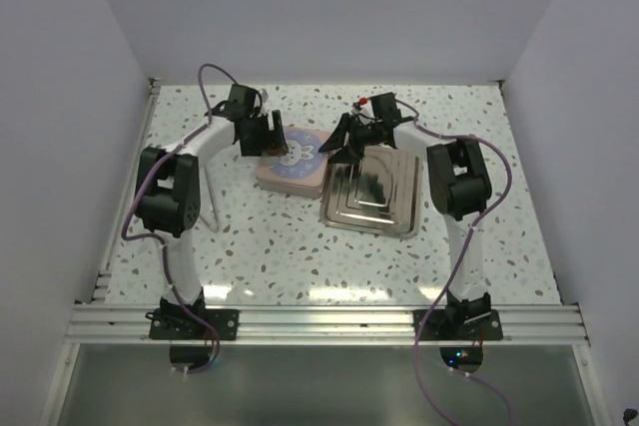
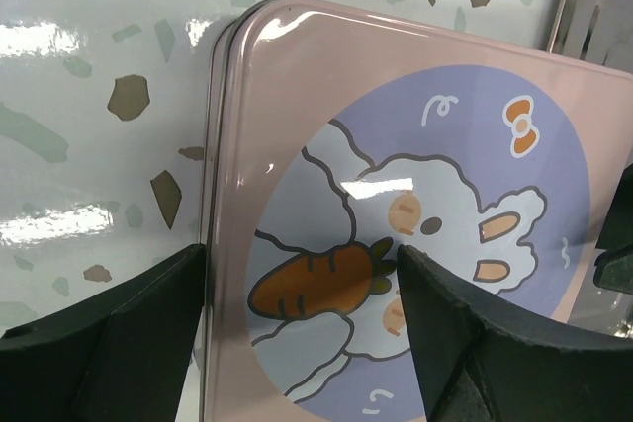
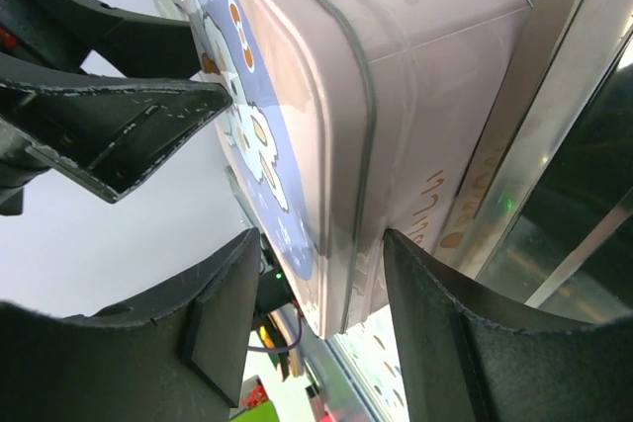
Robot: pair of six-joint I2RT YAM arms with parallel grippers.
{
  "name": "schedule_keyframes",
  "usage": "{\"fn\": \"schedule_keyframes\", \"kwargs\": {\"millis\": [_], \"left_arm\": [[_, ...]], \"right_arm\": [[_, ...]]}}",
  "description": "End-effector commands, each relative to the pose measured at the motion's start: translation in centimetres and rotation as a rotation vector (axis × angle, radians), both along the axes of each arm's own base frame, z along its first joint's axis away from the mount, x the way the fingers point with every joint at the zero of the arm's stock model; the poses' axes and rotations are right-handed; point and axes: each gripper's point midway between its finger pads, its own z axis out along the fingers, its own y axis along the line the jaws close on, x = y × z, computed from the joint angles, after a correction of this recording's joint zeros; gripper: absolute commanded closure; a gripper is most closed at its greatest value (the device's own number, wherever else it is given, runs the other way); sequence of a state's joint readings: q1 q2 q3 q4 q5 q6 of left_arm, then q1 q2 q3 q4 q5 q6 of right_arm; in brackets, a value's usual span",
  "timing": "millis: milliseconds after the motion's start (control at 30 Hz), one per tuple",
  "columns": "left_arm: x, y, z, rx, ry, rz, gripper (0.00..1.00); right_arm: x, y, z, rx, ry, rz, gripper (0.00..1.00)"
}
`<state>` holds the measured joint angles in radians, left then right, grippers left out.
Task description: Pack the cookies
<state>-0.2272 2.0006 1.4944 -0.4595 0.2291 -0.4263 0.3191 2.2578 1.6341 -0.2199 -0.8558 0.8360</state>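
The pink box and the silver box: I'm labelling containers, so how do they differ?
The pink box has a painted lid with a rabbit and carrot; the silver box is bare, shiny metal with stepped ridges. From above, the silver box looks larger than the pink box. The left gripper and right gripper each straddle an edge of the pink box, not the silver box. Both lie flat, side by side.

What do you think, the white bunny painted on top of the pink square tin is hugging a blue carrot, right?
No, the carrot is orange, not blue; the left wrist view shows it. The rest holds: a white bunny hugs it on top of the pink square tin.
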Motion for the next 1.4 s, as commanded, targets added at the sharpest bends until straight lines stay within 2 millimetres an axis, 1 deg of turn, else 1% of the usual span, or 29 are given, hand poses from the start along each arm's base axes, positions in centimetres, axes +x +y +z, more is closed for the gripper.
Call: {"fn": "schedule_keyframes", "kwargs": {"millis": [0, 67, 167, 200, 400, 467, 500, 533, 567, 633, 667, 700, 800, 867, 900, 1033, 1067, 1100, 1133, 1167, 1200, 1333, 1367], "left_arm": [[0.9, -1.9, 0.6, 0.036, -0.021, -0.043, 0.2], [0.8, -2.3, 0.4, 0.054, -0.011, -0.048, 0.19], [0.7, -2.9, 0.3, 0.058, -0.009, -0.055, 0.19], [0.6, -3.1, 0.2, 0.059, -0.007, -0.056, 0.19], [0.3, -3.2, -0.1, 0.067, 0.005, -0.056, 0.2], [0.2, -3.1, -0.1, 0.07, 0.008, -0.052, 0.2], [0.0, -3.0, -0.4, 0.076, 0.015, -0.05, 0.2], [-0.1, -3.0, -0.3, 0.078, 0.012, -0.05, 0.2], [-0.2, -2.9, -0.3, 0.08, 0.014, -0.045, 0.2], [-0.5, -2.8, -0.6, 0.081, 0.019, -0.04, 0.2], [-0.6, -2.7, -0.7, 0.084, 0.021, -0.037, 0.2], [-0.8, -2.6, -1.0, 0.085, 0.027, -0.036, 0.2], [-1.0, -2.5, -1.1, 0.085, 0.03, -0.03, 0.2], [-1.1, -2.5, -1.1, 0.084, 0.029, -0.028, 0.2], [-1.1, -2.5, -1.2, 0.084, 0.029, -0.028, 0.2], [-1.4, -2.4, -1.3, 0.086, 0.031, -0.029, 0.2], [-1.4, -2.4, -1.3, 0.085, 0.03, -0.027, 0.2], [-1.4, -2.4, -1.3, 0.084, 0.029, -0.026, 0.2], [-1.4, -2.4, -1.3, 0.082, 0.028, -0.026, 0.2], [-1.4, -2.4, -1.2, 0.081, 0.026, -0.023, 0.2], [-1.4, -2.4, -1.2, 0.079, 0.024, -0.021, 0.2], [-1.5, -2.3, -1.3, 0.083, 0.023, -0.022, 0.2], [-1.4, -2.3, -1.3, 0.083, 0.023, -0.024, 0.2]], "right_arm": [[0.4, 1.4, 2.0, 0.049, -0.053, 0.037, 0.44], [0.2, 1.3, 1.6, 0.042, -0.05, 0.041, 0.46], [-0.2, 1.1, 0.9, 0.02, -0.041, 0.052, 0.51], [-0.5, 1.0, 0.7, 0.014, -0.034, 0.054, 0.56], [-1.3, 0.6, -0.7, -0.004, -0.004, 0.059, 0.6], [-1.5, 0.4, -1.5, -0.015, 0.009, 0.059, 0.66], [-1.6, 0.3, -1.8, -0.023, 0.015, 0.058, 0.71], [-1.8, 0.2, -2.3, -0.033, 0.023, 0.057, 0.76], [-2.0, 0.1, -2.6, -0.036, 0.028, 0.059, 0.85], [-2.4, 0.0, -3.1, -0.04, 0.042, 0.062, 0.87], [-2.4, 0.0, -3.0, -0.039, 0.038, 0.065, 0.84], [-2.5, 0.0, -2.8, -0.04, 0.038, 0.065, 0.81], [-2.2, 0.0, -1.3, -0.048, 0.015, 0.066, 0.7], [-1.9, -0.1, -0.2, -0.05, -0.007, 0.063, 0.66], [-2.0, -0.1, 0.7, -0.048, -0.017, 0.062, 0.59], [-2.5, -0.7, 2.3, -0.084, -0.034, 0.059, 0.43], [-2.8, -1.0, 2.4, -0.103, -0.053, 0.073, 0.42], [-3.2, -1.5, 2.3, -0.134, -0.034, 0.07, 0.42], [-3.4, -1.6, 3.2, -0.138, -0.055, 0.073, 0.46], [-3.6, -1.7, 3.6, -0.14, -0.065, 0.077, 0.49], [-3.6, -1.8, 4.9, -0.136, -0.097, 0.069, 0.51], [-3.7, -1.8, 7.8, -0.123, -0.152, 0.057, 0.6], [-3.8, -1.9, 8.9, -0.115, -0.164, 0.051, 0.69]]}}
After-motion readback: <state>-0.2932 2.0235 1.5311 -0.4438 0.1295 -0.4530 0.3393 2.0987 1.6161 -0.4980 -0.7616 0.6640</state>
